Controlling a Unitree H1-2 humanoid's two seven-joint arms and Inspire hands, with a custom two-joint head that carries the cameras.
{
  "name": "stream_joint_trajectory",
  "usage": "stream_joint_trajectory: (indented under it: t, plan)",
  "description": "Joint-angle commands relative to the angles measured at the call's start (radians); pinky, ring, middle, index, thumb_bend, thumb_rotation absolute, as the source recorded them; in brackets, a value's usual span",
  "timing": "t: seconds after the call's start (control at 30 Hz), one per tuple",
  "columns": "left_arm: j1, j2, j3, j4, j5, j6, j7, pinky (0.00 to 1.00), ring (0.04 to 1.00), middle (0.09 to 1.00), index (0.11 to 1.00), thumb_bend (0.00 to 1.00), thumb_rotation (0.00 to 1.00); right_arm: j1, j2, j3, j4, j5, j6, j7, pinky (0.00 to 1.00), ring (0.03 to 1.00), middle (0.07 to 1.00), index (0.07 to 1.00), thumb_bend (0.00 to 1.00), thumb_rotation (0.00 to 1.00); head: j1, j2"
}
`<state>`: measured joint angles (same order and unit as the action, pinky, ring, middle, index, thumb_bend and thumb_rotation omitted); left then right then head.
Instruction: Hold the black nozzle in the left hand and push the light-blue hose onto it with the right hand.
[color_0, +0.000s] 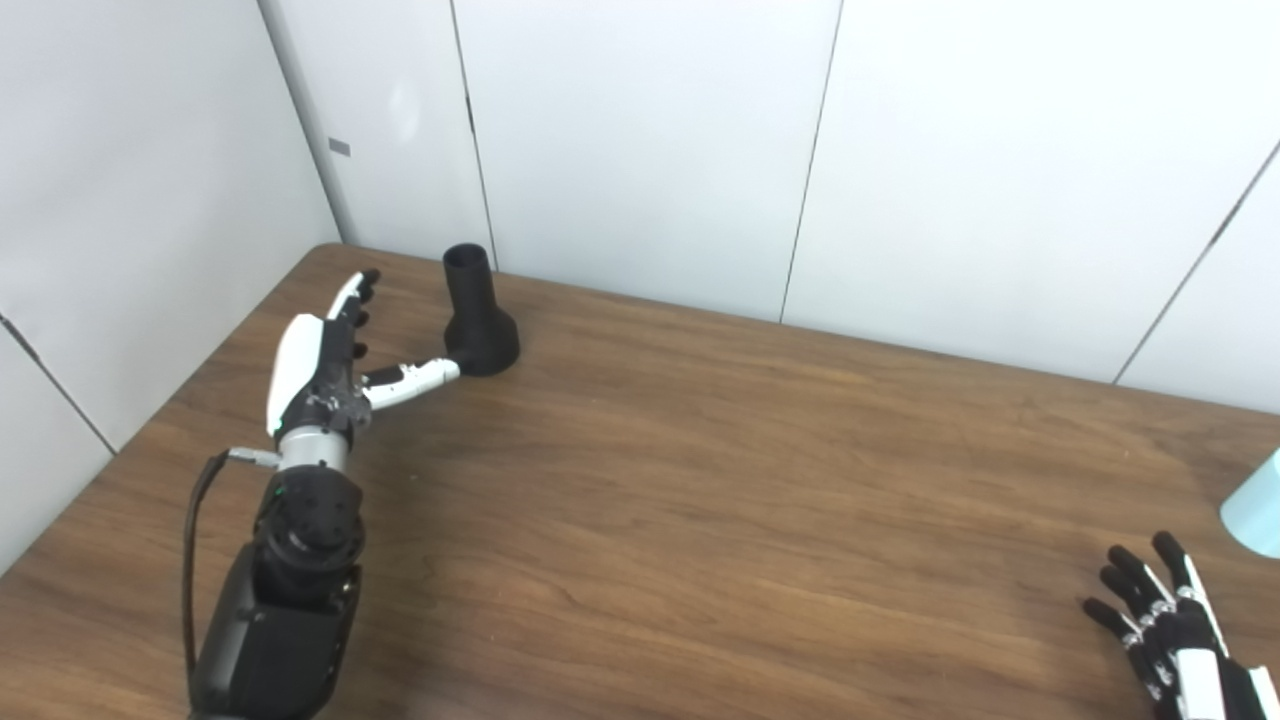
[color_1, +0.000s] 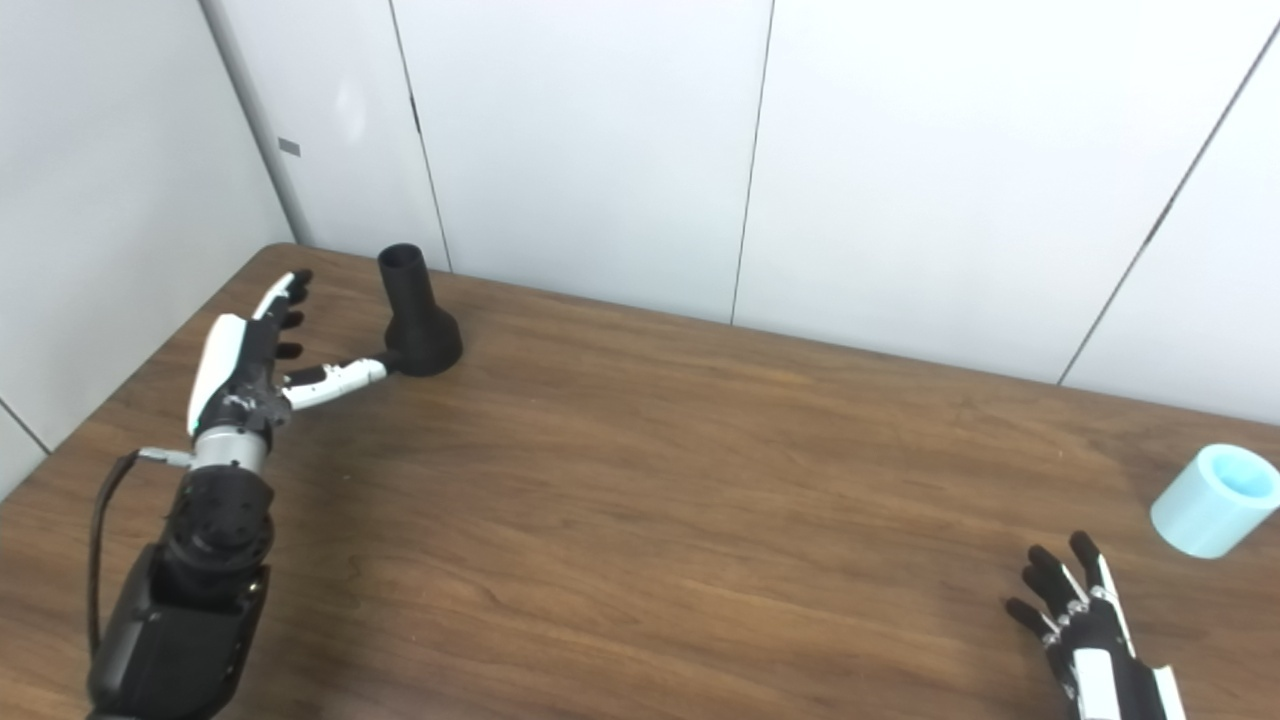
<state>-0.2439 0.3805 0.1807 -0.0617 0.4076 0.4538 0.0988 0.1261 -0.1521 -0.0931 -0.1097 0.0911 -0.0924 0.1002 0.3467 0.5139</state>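
Note:
The black nozzle (color_0: 478, 315) stands upright on its flared base at the far left of the wooden table (color_0: 700, 480). My left hand (color_0: 325, 360) is open just left of it, fingers stretched toward the wall, thumb tip at the nozzle's base. The light-blue hose piece (color_1: 1215, 498), a short cylinder, stands on its end at the right edge; in the left eye view (color_0: 1258, 515) it is cut off by the frame. My right hand (color_1: 1085, 630) is open near the bottom right corner, a little in front of and left of the hose, holding nothing.
White wall panels (color_0: 650, 140) close off the table's back and left sides, right behind the nozzle. A black cable (color_0: 195, 560) loops off my left forearm.

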Motion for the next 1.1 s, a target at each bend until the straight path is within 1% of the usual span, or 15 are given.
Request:
stream_joint_trajectory:
  t: [0.0,0.1,0.17,0.3,0.4,0.43,0.5,0.6,0.63,0.7,0.73,0.8,0.9,1.0,1.07]
  plan:
    - [-0.074,0.056,-0.021,0.031,0.05,-0.03,0.021,0.86,0.931,0.923,0.927,0.98,0.33,0.009,0.0,0.003,0.048,-0.003,-0.01,0.0,0.85,0.905,0.898,0.971,0.67,0.94,0.0,0.0]
    - [-0.122,0.087,-0.059,0.122,0.071,-0.048,0.027,0.97,0.978,0.949,0.927,1.0,0.39,0.009,0.001,0.003,0.045,-0.008,-0.004,-0.005,0.86,0.913,0.904,0.981,0.67,0.95,-0.002,0.002]
    - [-0.151,0.105,-0.085,0.166,0.081,-0.043,0.017,0.99,0.994,0.957,0.927,1.0,0.41,0.009,0.0,0.004,0.045,-0.015,-0.006,-0.007,0.85,0.91,0.9,0.981,0.66,0.95,-0.002,0.002]
    - [-0.198,0.132,-0.133,0.22,0.093,-0.012,-0.022,1.0,1.0,0.95,0.944,1.0,0.46,0.009,-0.004,0.003,0.045,-0.025,-0.006,-0.008,0.84,0.911,0.904,0.983,0.65,0.95,0.003,0.006]
    - [-0.23,0.142,-0.158,0.26,0.097,-0.004,-0.039,1.0,0.992,0.948,0.946,1.0,0.48,0.005,-0.002,0.0,0.049,-0.014,-0.01,-0.004,0.83,0.911,0.904,0.979,0.68,0.94,0.003,0.006]
    - [-0.238,0.143,-0.164,0.273,0.097,-0.005,-0.041,1.0,0.991,0.947,0.947,1.0,0.48,0.006,-0.003,0.0,0.049,-0.015,-0.011,-0.004,0.83,0.91,0.903,0.978,0.68,0.93,0.004,0.0]
    - [-0.253,0.144,-0.177,0.297,0.102,-0.009,-0.036,1.0,0.988,0.944,0.943,1.0,0.5,0.009,-0.004,0.0,0.05,-0.016,-0.015,-0.002,0.83,0.908,0.901,0.975,0.69,0.94,-0.001,-0.001]
    - [-0.271,0.148,-0.198,0.34,0.115,-0.035,-0.019,1.0,0.962,0.923,0.922,1.0,0.5,0.009,-0.001,-0.001,0.05,-0.018,-0.015,-0.006,0.82,0.906,0.898,0.972,0.69,0.95,-0.01,-0.001]
    - [-0.277,0.148,-0.203,0.356,0.118,-0.043,-0.013,1.0,0.95,0.898,0.917,1.0,0.51,0.009,0.001,-0.001,0.05,-0.017,-0.012,-0.009,0.83,0.907,0.898,0.972,0.7,0.96,-0.011,-0.001]
    - [-0.287,0.146,-0.215,0.377,0.125,-0.051,-0.011,1.0,0.932,0.881,0.909,1.0,0.51,0.01,0.003,-0.002,0.05,-0.016,-0.013,-0.01,0.84,0.913,0.899,0.976,0.72,0.97,-0.015,-0.001]
    - [-0.289,0.145,-0.22,0.381,0.126,-0.052,-0.012,1.0,0.931,0.88,0.908,1.0,0.5,0.011,0.004,-0.002,0.05,-0.016,-0.013,-0.01,0.85,0.918,0.903,0.982,0.71,0.98,-0.017,-0.001]
    - [-0.298,0.143,-0.229,0.394,0.127,-0.055,-0.011,1.0,0.952,0.905,0.909,1.0,0.49,0.012,0.004,-0.001,0.052,-0.022,-0.021,-0.011,0.87,0.923,0.91,0.99,0.7,0.98,-0.019,-0.002]
    - [-0.314,0.139,-0.24,0.419,0.126,-0.063,-0.012,1.0,0.981,0.931,0.907,1.0,0.49,0.012,0.002,0.003,0.055,-0.027,-0.033,-0.009,0.86,0.922,0.913,0.994,0.68,0.99,-0.023,-0.001]
    - [-0.332,0.137,-0.256,0.44,0.137,-0.058,-0.011,1.0,0.971,0.918,0.895,1.0,0.49,0.012,0.005,0.002,0.053,-0.019,-0.032,-0.005,0.88,0.929,0.916,0.991,0.68,0.98,-0.025,0.0]
    - [-0.34,0.134,-0.261,0.447,0.137,-0.053,-0.012,1.0,0.967,0.905,0.888,1.0,0.49,0.012,0.007,0.003,0.052,-0.021,-0.032,-0.008,0.86,0.921,0.911,0.991,0.68,0.97,-0.026,0.0]
